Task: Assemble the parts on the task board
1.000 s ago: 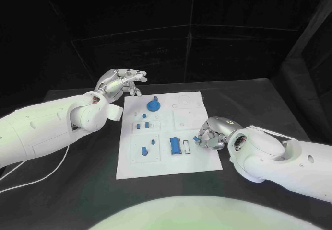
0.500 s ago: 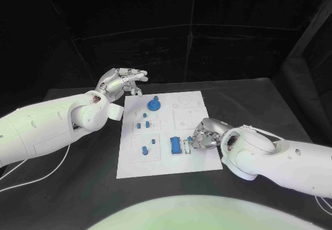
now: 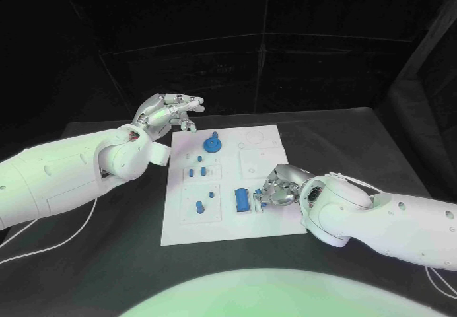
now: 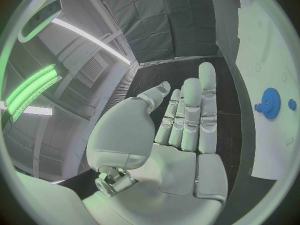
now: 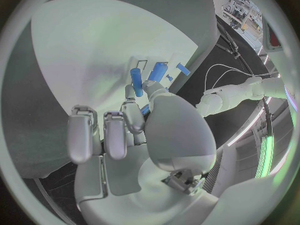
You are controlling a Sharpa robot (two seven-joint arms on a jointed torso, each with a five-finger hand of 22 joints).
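The right hand [image 3: 278,190] hovers over the white task board [image 3: 271,221], its fingers curled in by a blue block [image 3: 243,200] and a small blue peg [image 5: 136,81]. I cannot tell if it holds a part. The left hand [image 3: 170,112] floats over the black tabletop [image 3: 352,142], holding nothing, fingers loosely apart, near a blue gear [image 3: 211,142] on the board.

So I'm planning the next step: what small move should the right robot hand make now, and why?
Probably ease the right robot hand down a touch: its fingers pinch a small blue rod-shaped part right beside the blue rectangular block on the white task board, whether seated I cannot tell.
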